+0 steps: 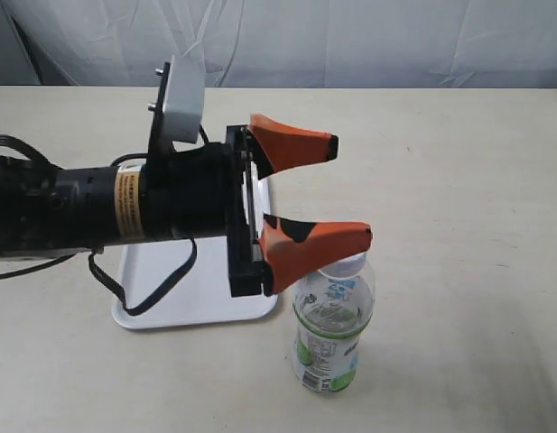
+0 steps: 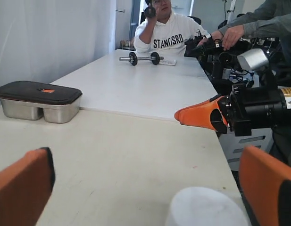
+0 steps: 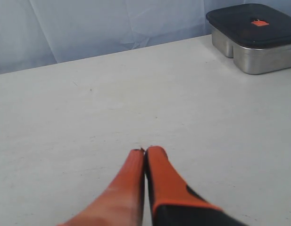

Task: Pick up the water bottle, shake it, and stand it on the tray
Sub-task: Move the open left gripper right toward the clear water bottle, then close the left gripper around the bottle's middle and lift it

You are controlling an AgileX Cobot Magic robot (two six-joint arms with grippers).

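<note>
The water bottle [image 1: 332,329], clear with a white cap and green label, stands upright on the table just off the white tray's [image 1: 183,284] near right corner. My left gripper [image 1: 350,190] hovers open at cap height, and one orange finger [image 1: 314,244] overlaps the cap. In the left wrist view the white cap [image 2: 206,209] shows blurred between the spread fingers of the left gripper [image 2: 146,157], closer to one finger [image 2: 268,183]. My right gripper [image 3: 145,151] is shut on nothing above bare table; its orange tip [image 2: 199,115] shows in the left wrist view.
A steel lunch box with a dark lid [image 2: 39,100] [image 3: 253,37] sits on the table far from the bottle. A small dumbbell [image 2: 140,58] lies on a farther table where a person in a white sweatshirt [image 2: 164,33] sits. A black cable [image 1: 152,289] droops over the tray.
</note>
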